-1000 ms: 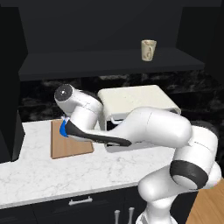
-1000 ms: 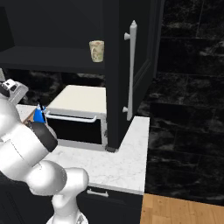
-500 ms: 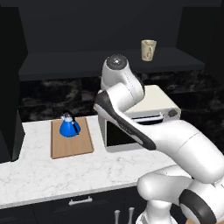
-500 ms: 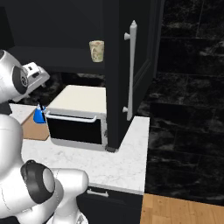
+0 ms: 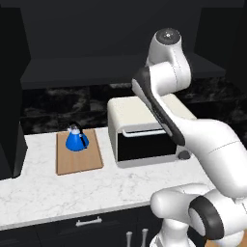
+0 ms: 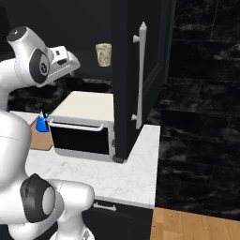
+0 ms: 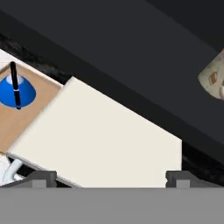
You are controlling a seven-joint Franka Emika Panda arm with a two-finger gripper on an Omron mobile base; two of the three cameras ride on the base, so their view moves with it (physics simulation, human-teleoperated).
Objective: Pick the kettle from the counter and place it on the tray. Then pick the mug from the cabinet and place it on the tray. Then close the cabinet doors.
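Observation:
The blue kettle stands upright on the wooden tray, on the white counter. It also shows in the right base view as the kettle and in the hand view as the kettle on the tray. The beige mug sits on the shelf of the open black cabinet; the mug is at the right edge of the hand view. My gripper is raised above the toaster oven, left of the mug and apart from it. The gripper is open and empty.
A white toaster oven stands on the counter right of the tray, below the shelf. The right cabinet door with its silver bar handle stands open over the counter's right end. The left door hangs open beside the tray.
My arm has swung up and right, away from the tray, to a spot above the toaster oven near the shelf. The kettle stays on the tray, and the jaws stay open.

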